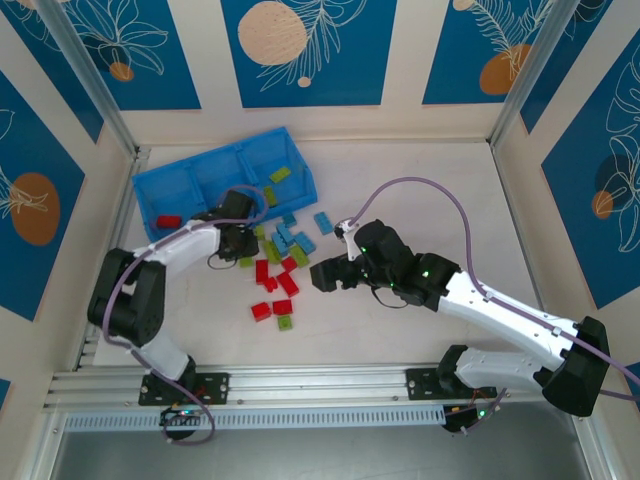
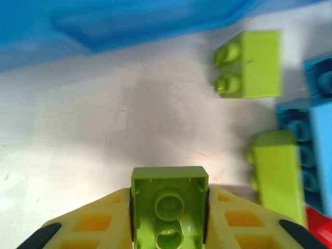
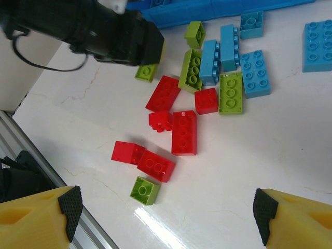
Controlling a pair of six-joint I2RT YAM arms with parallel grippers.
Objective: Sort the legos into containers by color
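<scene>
We are clamping a small yellow-green plastic brick [image 2: 169, 199] in the left gripper [image 1: 240, 243]; the right gripper [image 3: 166, 206] is gaping empty.

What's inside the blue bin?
The bin holds one red brick in its left section and two green bricks in its right. The left arm hides part of the middle section.

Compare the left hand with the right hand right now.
The left hand is shut on a yellow-green lego; the right hand is open and holds nothing. The left hand sits by the blue bin; the right hand hangs over bare table to the right of the loose legos. Both have yellow fingers.
</scene>
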